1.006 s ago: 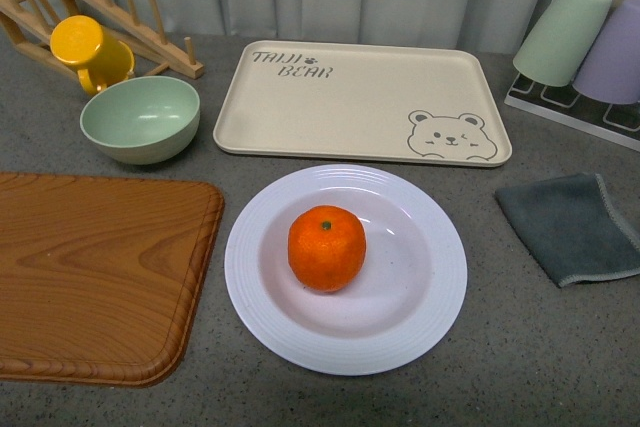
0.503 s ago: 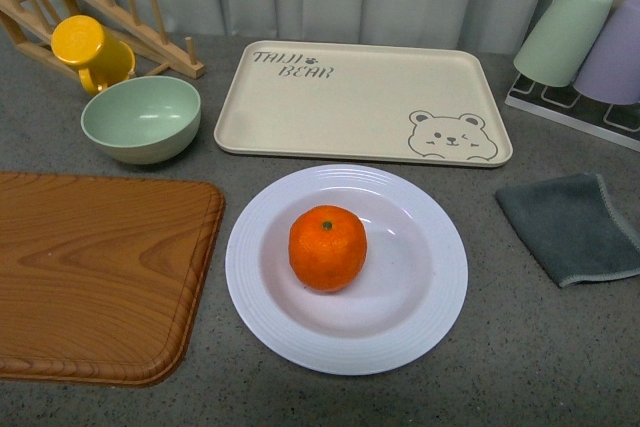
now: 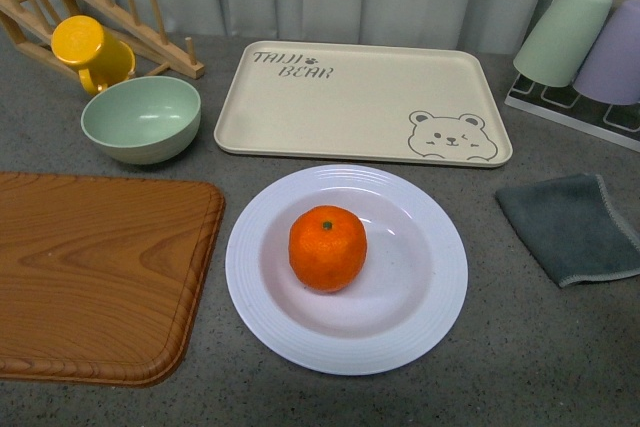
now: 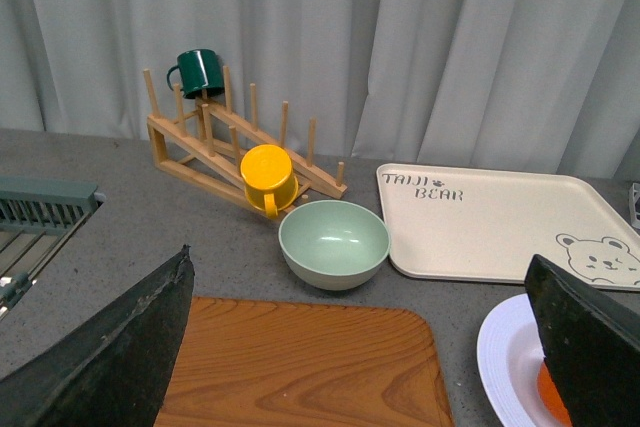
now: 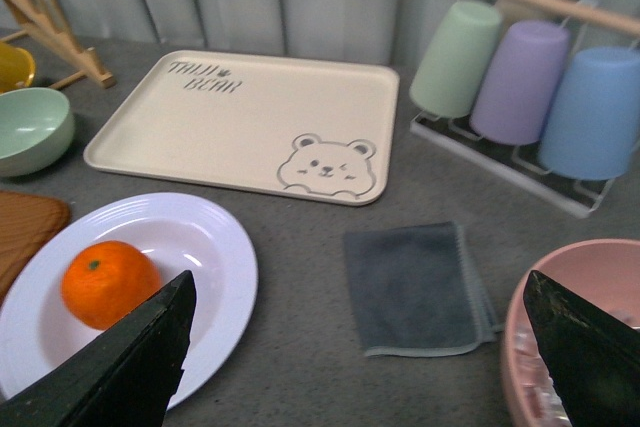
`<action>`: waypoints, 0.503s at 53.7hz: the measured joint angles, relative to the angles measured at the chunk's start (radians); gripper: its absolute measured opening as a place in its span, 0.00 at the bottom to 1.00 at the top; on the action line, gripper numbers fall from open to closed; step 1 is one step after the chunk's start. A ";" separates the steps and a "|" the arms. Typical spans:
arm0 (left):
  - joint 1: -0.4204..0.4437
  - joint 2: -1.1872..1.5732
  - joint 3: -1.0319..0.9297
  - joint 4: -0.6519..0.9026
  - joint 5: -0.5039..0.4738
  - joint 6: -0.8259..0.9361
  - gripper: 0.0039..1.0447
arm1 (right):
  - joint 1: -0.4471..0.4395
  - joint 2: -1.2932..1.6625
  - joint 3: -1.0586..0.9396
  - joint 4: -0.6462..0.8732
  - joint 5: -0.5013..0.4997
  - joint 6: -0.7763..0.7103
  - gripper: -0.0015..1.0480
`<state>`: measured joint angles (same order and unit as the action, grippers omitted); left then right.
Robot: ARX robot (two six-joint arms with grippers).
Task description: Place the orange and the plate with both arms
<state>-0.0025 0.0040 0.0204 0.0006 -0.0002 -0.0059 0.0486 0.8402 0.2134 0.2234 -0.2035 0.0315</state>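
The left claw (image 4: 358,259) is hanging with its two dark fingers (image 4: 110,357) spread wide and nothing between them, and the right claw (image 5: 360,277) is doing the same, wide apart and empty; neither arm is showing in the front view. The orange (image 3: 327,247) is sitting in the well of the plate (image 3: 440,317), a little toward the plate's left side, touching it and nothing else. From the left wrist camera only a slice of the plate (image 4: 505,347) and a sliver of the orange (image 4: 552,399) are peeking past one finger, with the wooden board (image 4: 300,367) that is lying left of the plate filling the space below the claw. From the right wrist camera the whole orange (image 5: 108,282) and most of the plate (image 5: 215,277) are showing, with the grey cloth (image 5: 415,287) right of the plate lying under the claw. So the right arm is probably facing the fruit more squarely, while the left is looking nearer the plate's left rim. The orange is looking round, bright and dimpled, its green stem dot pointing up, so no long axis is mattering; the plate is gleaming white with a ribbed rim
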 joint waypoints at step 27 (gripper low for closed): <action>0.000 0.000 0.000 0.000 0.000 0.000 0.94 | -0.043 1.011 0.188 0.389 -0.364 0.378 0.91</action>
<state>-0.0025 0.0040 0.0204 0.0006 -0.0002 -0.0059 0.0055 1.8511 0.4019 0.6121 -0.5671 0.4099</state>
